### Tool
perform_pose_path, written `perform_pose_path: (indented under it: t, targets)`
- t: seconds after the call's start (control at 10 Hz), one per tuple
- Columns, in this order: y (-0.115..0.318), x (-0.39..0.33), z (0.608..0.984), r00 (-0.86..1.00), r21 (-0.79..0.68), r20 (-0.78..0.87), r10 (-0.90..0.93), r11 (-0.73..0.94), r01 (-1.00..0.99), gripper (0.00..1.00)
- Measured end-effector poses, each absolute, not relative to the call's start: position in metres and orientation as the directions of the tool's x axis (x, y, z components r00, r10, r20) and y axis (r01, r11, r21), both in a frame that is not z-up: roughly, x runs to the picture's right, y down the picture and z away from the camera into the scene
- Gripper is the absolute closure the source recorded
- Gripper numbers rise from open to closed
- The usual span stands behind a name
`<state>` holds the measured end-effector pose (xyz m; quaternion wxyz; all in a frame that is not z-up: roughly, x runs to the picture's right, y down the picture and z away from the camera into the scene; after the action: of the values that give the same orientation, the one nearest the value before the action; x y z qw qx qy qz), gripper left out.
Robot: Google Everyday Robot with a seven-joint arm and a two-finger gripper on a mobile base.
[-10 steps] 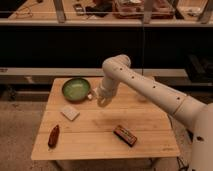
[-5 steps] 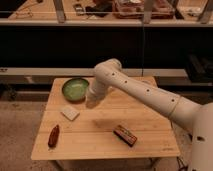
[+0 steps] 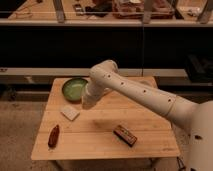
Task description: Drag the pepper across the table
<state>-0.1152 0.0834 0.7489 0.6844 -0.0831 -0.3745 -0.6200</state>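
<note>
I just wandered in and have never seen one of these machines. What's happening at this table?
A white robot arm reaches in from the right over the wooden table. Its end effector hangs above the tabletop beside a green bowl, close to a small white item. The pepper it is meant to drag lies untouched near the front left corner, well apart from the end effector. A dark-and-red box sits toward the front right.
</note>
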Motion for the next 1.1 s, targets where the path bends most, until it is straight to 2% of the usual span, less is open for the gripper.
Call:
perform_pose_path:
  t: [0.4, 1.1]
  targets:
    - [0.099, -0.184, 0.741, -0.118, 0.437, 0.569, -0.814, 0.178, 0.882, 0.69]
    - [0.149, -0.242, 0.734, -0.223, 0.435, 0.552, -0.804, 0.049, 0.899, 0.69]
